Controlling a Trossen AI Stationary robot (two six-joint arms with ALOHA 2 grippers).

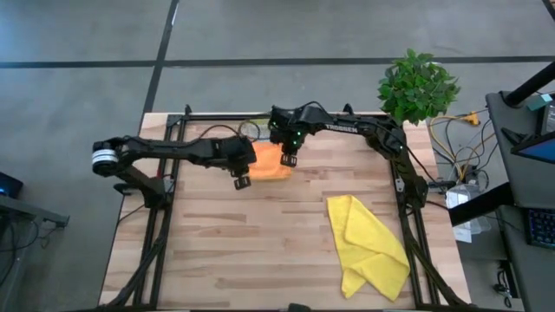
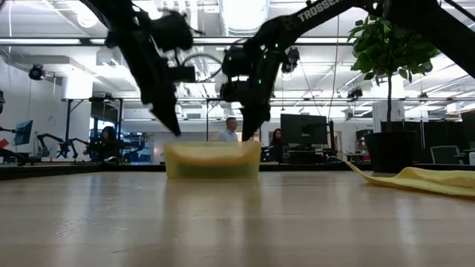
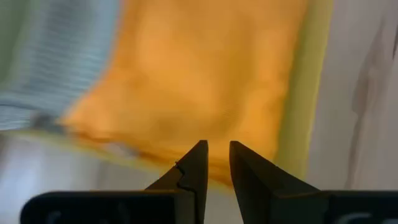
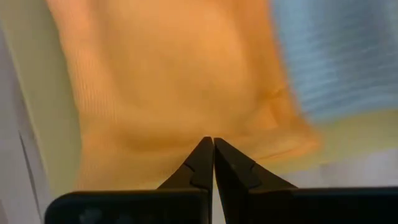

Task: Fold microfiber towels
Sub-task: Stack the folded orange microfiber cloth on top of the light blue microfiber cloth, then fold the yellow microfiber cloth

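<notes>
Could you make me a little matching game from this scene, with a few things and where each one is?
Things:
1. orange towel
2. yellow towel
3. plant
4. right gripper

Places:
A. at the table's far right corner
B. just above the tray, fingers shut
C. in the tray
D. lying loose on the table's right side

Pairs: 1-C, 2-D, 3-A, 4-B

The table (image 1: 260, 234) is pale wood with a smooth top that shines a little. The yellow towel (image 1: 368, 244) and the orange towel (image 3: 199, 74) are soft, fuzzy cloth. The tray (image 2: 212, 161) is see-through yellow plastic, and the fingers (image 3: 193, 171) look like matt black plastic.
</notes>
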